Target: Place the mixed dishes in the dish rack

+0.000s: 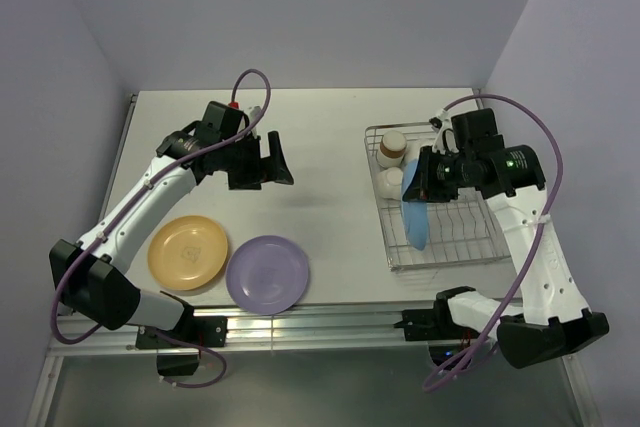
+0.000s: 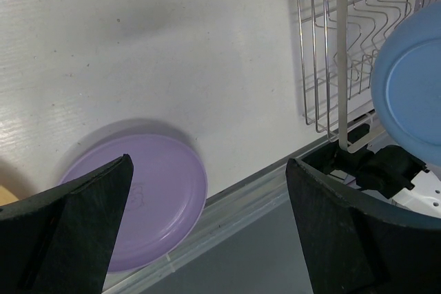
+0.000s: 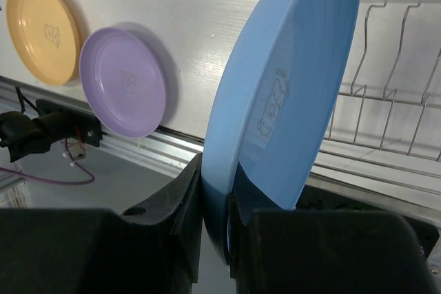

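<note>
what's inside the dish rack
A brown cup and a white bowl sit in the far left corner of the dish rack; the blue plate stands on edge in the right gripper. The arm hides the far right part.

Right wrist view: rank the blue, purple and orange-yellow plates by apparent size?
1. blue plate: largest, but nearest the camera.
2. purple plate and orange-yellow plate: look about alike, so unranked.

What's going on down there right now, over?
Right gripper shut on blue plate, on edge at dish rack. Left gripper open, empty. Purple plate, orange-yellow plate waiting on table. Nothing blocking.
</note>
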Controlling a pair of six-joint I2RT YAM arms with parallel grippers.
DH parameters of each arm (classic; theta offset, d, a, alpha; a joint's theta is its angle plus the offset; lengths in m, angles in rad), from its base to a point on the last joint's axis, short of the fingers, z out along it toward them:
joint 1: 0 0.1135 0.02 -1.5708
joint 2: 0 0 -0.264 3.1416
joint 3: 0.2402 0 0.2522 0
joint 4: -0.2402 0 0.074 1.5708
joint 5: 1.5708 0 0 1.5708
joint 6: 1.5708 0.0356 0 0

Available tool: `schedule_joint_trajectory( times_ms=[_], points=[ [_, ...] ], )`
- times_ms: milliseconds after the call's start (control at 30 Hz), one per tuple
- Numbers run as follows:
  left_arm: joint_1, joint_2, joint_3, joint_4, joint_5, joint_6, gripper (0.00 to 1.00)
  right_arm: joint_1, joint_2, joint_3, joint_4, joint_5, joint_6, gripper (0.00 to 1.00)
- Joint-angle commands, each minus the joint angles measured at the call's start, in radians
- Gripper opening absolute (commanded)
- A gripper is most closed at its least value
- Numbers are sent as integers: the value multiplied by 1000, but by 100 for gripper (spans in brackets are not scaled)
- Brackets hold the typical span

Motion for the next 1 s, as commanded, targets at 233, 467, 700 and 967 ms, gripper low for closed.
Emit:
schedule_joint_trajectory(
  times_ms=[233, 467, 700, 967],
  points=[
    [-2, 6, 7, 13, 3, 52, 99, 9, 32, -71, 39, 57, -18, 0],
    [-31, 32, -21, -23, -52, 113, 99, 9, 69, -101, 39, 129, -9, 0],
    [-59, 32, -75, -27, -77, 144, 98, 9, 131, -87, 44, 214, 2, 7],
    [-77, 5, -130, -14, -77, 156, 98, 7, 213, -13, 24, 333, 4, 17]
  ],
)
